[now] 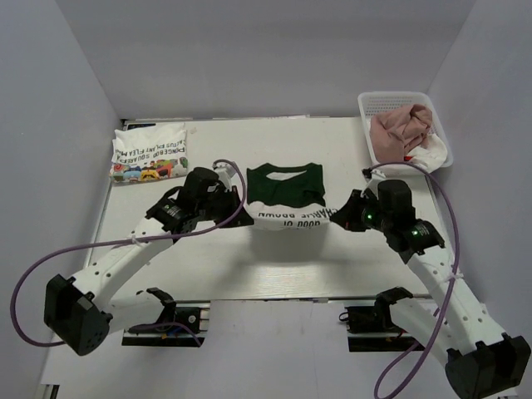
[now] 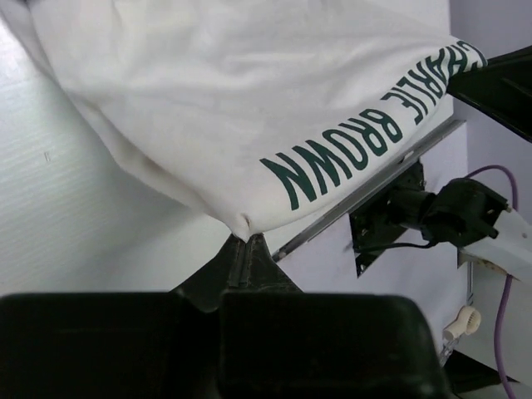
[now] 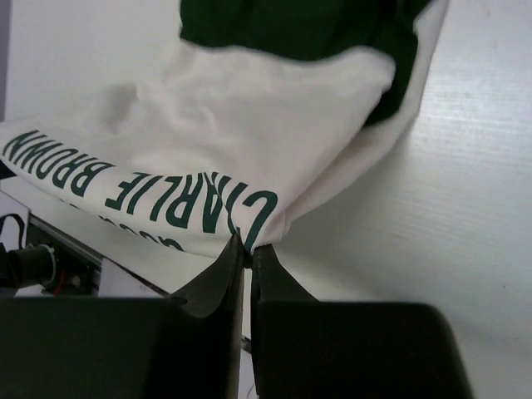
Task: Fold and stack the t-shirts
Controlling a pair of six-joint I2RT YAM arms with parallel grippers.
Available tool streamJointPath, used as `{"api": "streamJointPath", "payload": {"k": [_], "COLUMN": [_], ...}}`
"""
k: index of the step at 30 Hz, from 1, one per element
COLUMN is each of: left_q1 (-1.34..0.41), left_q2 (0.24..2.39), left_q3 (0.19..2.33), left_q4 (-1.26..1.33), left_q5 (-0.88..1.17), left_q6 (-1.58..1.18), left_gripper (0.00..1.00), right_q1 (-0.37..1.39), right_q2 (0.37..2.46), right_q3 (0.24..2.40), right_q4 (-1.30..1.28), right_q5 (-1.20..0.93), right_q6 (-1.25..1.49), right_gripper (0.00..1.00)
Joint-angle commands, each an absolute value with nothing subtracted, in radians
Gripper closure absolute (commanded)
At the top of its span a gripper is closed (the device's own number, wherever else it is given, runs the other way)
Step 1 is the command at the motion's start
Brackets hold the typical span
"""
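A white t-shirt with dark green sleeves and green lettering (image 1: 287,199) lies partly folded in the middle of the table, its near edge lifted. My left gripper (image 1: 243,213) is shut on the shirt's near left corner (image 2: 241,229). My right gripper (image 1: 334,214) is shut on the near right corner (image 3: 249,241). A folded white t-shirt with black lettering and cartoon figures (image 1: 150,152) lies at the back left. A dusty pink t-shirt (image 1: 401,131) and a white one with red (image 1: 428,155) sit in the basket.
The white lattice basket (image 1: 372,104) stands at the back right corner. The table's near edge, with the arm mounts below it (image 2: 420,208), runs just beyond the lifted shirt. Purple cables (image 1: 33,274) loop off both arms.
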State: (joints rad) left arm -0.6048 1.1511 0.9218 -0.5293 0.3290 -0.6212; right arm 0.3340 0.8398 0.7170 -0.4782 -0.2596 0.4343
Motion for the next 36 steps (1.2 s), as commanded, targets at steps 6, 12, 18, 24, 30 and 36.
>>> {"api": "streamJointPath", "payload": {"k": [6, 12, 18, 24, 30, 36], "left_q1": [-0.595, -0.586, -0.554, -0.495, -0.448, -0.405], "left_q2": [1.158, 1.352, 1.532, 1.782, 2.002, 2.143], "left_q3": [1.055, 1.210, 1.383, 1.603, 1.769, 1.893], "left_q4": [-0.554, -0.578, -0.601, -0.589, -0.557, -0.552], "left_q5": [0.122, -0.072, -0.164, -0.127, -0.066, -0.038], "left_q6": [-0.627, -0.638, -0.620, -0.565, -0.502, -0.471], "left_gripper": [1.00, 1.00, 1.00, 1.00, 1.00, 1.00], "right_q1": [0.321, 0.318, 0.305, 0.275, 0.249, 0.232], "right_q2": [0.879, 1.026, 1.271, 1.480, 1.721, 1.942], "right_q3": [0.893, 0.946, 1.097, 1.249, 1.394, 1.567], "right_q4": [-0.427, -0.278, -0.250, -0.242, -0.255, -0.264], "right_q5": [-0.167, -0.110, -0.068, -0.078, -0.101, -0.176], "right_q6": [0.433, 0.488, 0.465, 0.465, 0.474, 0.485], "right_gripper": [1.00, 1.00, 1.00, 1.00, 1.00, 1.00]}}
